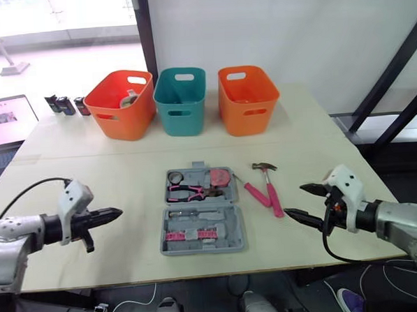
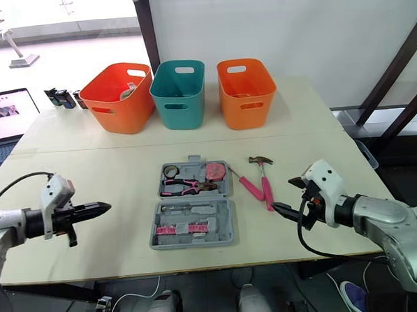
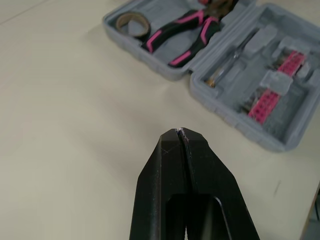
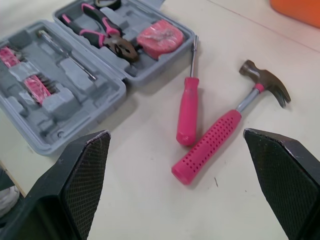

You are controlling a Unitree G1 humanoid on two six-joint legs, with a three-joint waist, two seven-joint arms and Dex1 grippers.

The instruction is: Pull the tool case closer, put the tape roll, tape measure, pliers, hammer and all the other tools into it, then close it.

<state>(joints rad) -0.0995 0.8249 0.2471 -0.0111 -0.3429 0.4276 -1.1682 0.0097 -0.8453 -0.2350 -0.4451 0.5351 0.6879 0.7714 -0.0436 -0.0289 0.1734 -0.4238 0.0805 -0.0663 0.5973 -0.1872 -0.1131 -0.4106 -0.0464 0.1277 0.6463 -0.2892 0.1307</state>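
Left gripper (image 1: 118, 214) hovers left of the tool case (image 1: 204, 250), fingers pressed together, pointing toward it. Right gripper (image 1: 297, 200) hovers right of it, fingers spread wide.

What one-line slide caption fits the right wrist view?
Open right gripper hovers over pink screwdriver and hammer lying beside the open tool case.

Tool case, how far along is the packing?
Done: tape roll, pliers and tape measure lie in the open case. In hand: nothing; the left gripper has its jaws shut, the right gripper open. Left: screwdriver and hammer on the table, then closing the case.
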